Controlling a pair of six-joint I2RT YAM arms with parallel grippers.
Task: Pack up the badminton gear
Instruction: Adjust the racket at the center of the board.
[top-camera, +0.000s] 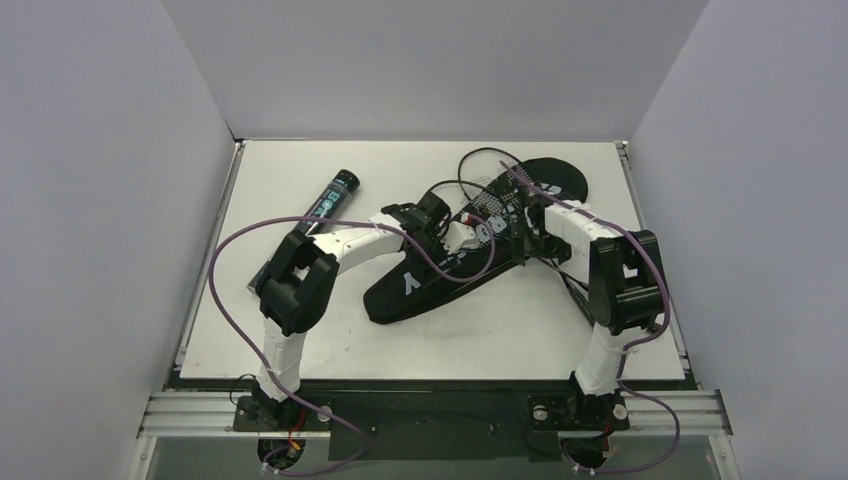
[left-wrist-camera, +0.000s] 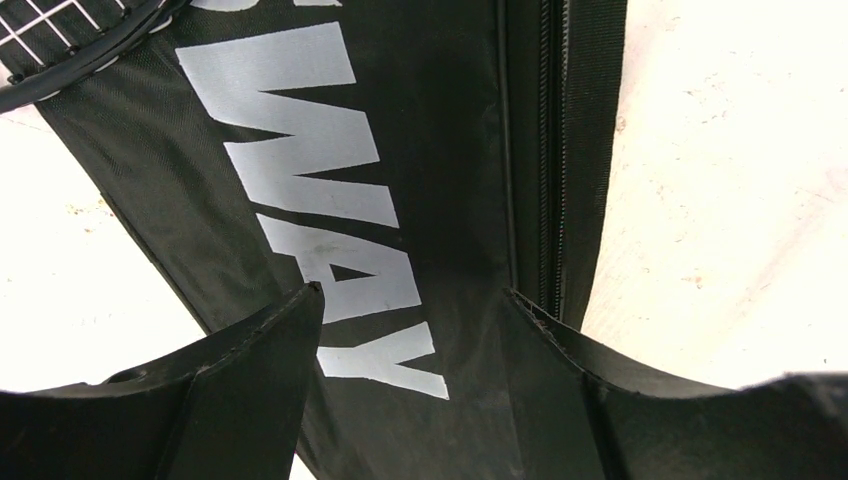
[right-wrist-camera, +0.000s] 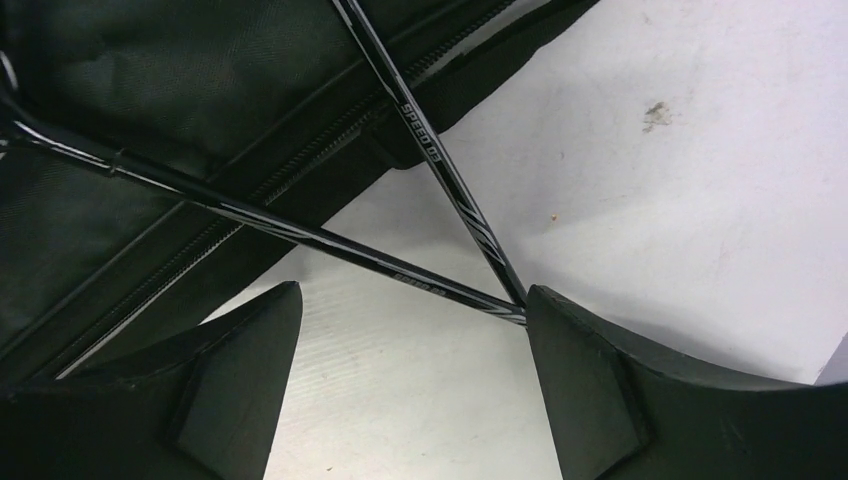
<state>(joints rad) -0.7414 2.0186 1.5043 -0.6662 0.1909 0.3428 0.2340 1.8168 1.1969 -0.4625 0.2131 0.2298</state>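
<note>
The black bag (top-camera: 410, 285) lettered CROSSWAY lies slantwise across the middle of the table. Two thin black rackets (top-camera: 487, 203) lie crossed on its far end, their heads over the bag. The black teal-printed tube (top-camera: 330, 198) lies at the far left, its near end hidden behind my left arm. My left gripper (top-camera: 462, 238) is open and empty just above the bag's lettering (left-wrist-camera: 330, 270), and a racket head (left-wrist-camera: 60, 45) shows at that view's top left. My right gripper (top-camera: 522, 235) is open and empty; two racket shafts (right-wrist-camera: 430, 150) cross over the bag's zip edge (right-wrist-camera: 150, 100) and end at its right fingertip (right-wrist-camera: 545, 310).
White walls close the table on the left, back and right. Purple cables (top-camera: 235, 245) loop from both arms over the table. The table's metal rail (top-camera: 430, 410) runs along the near edge by the arm bases.
</note>
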